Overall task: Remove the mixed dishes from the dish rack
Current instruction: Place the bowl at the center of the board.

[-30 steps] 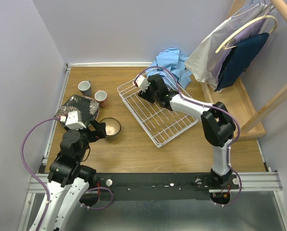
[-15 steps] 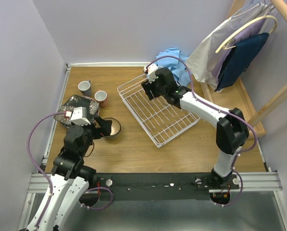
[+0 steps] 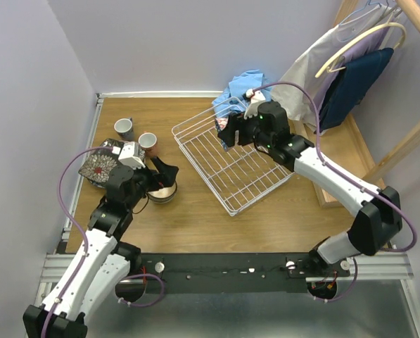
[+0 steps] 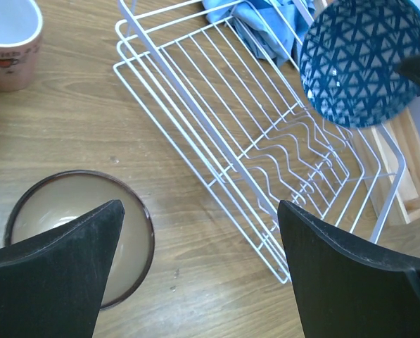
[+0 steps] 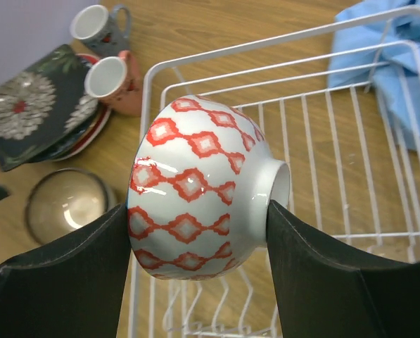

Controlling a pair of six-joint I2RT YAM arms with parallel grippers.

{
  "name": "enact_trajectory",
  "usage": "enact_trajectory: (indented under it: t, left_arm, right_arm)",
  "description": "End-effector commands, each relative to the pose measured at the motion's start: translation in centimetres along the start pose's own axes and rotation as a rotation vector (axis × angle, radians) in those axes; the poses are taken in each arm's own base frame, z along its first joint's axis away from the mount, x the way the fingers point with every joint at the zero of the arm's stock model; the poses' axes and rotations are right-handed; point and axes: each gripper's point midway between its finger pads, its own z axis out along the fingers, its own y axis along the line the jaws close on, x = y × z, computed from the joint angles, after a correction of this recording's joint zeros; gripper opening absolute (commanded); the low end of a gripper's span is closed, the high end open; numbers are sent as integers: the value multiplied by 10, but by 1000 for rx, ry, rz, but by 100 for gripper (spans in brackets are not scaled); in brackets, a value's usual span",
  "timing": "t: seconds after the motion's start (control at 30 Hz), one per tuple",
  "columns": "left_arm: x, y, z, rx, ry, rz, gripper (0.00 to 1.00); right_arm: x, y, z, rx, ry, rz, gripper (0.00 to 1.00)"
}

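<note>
My right gripper is shut on a small bowl, white with red diamonds outside and blue inside, held on its side above the far part of the white wire dish rack. In the top view the right gripper is over the rack's far edge. My left gripper is open and empty well above a brown bowl on the table left of the rack. The brown bowl lies under my left finger. The rack shows no other dishes.
A black floral square plate on round plates, a grey cup and an orange-red cup stand at the far left. A blue cloth lies behind the rack. A wooden clothes rack with hanging clothes stands at the right.
My right gripper has moved from the rack's far left corner to the right and up with the patterned bowl. My left arm has reached farther forward over the brown bowl.
</note>
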Motion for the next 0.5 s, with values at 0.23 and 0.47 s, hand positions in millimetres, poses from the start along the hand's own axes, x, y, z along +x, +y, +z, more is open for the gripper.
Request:
enact_trajectory:
  t: [0.23,0.47]
  left_arm:
    - [-25,-46,23,177,-16,-68,99]
    - [-33,-74,32,290,-24,-116,98]
  right_arm:
    - [-38,74,-62,-360,-140,301,40]
    - [-30,94,-76,-498,-140,420,40]
